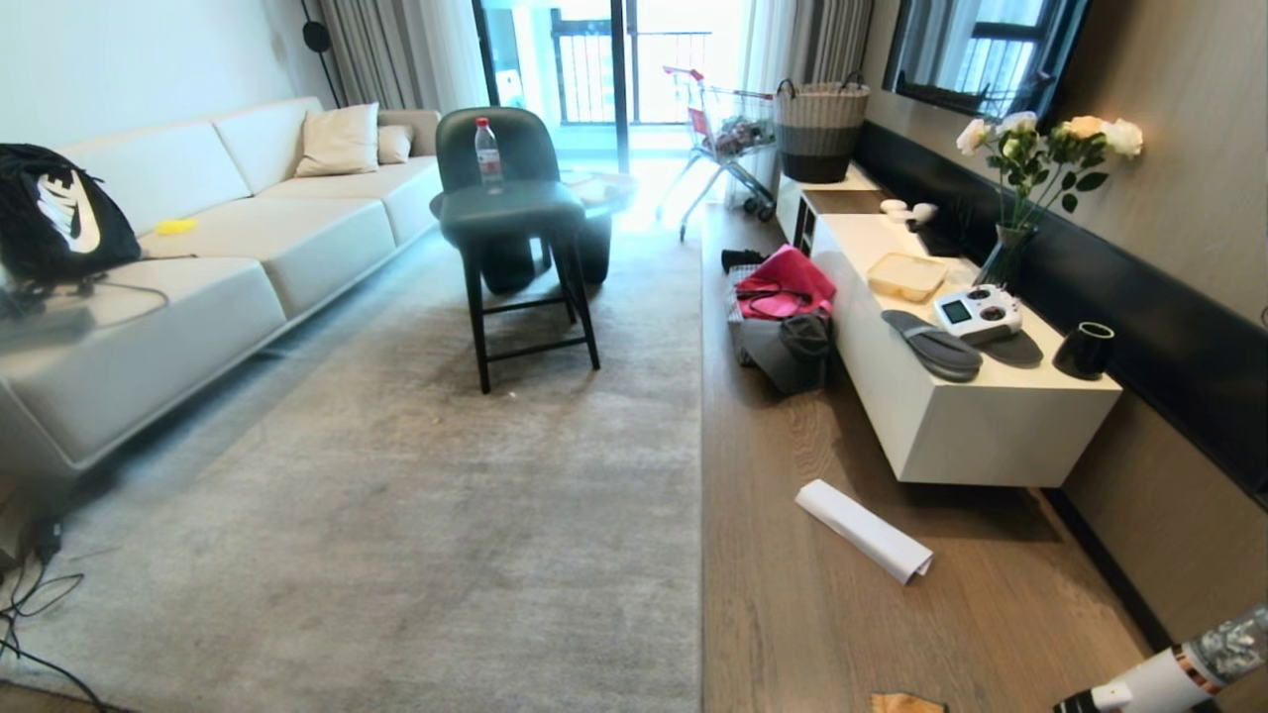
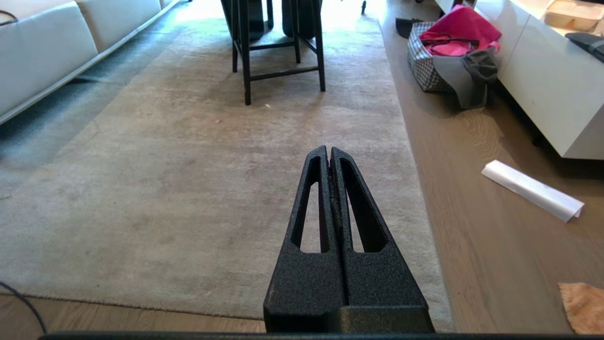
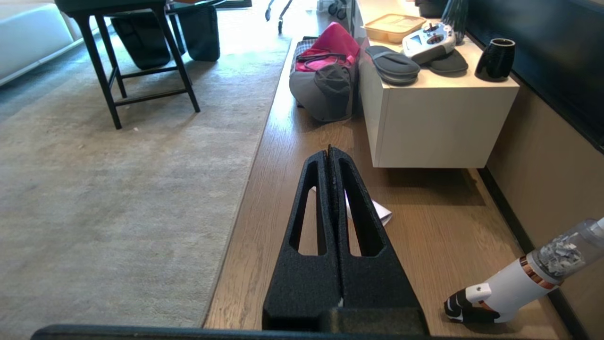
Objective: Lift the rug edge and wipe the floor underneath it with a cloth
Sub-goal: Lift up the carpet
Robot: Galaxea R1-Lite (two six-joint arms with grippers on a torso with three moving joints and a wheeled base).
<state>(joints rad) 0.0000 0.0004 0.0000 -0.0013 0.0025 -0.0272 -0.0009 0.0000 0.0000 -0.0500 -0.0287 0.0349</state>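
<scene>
Both grippers [image 2: 329, 151] [image 3: 329, 150] pressed together, empty; pale grey rug [image 1: 416, 515] lies flat, orange-tan cloth [image 2: 585, 304] beside it.

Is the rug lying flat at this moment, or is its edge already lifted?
Flat. The rug lies spread on the floor; its long edge and near corner sit flush in the wrist views, no tan backing showing.

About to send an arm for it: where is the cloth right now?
The cloth lies on the floor at the head view's bottom edge, right of the rug, nearer the robot than the rolled white paper.
</scene>
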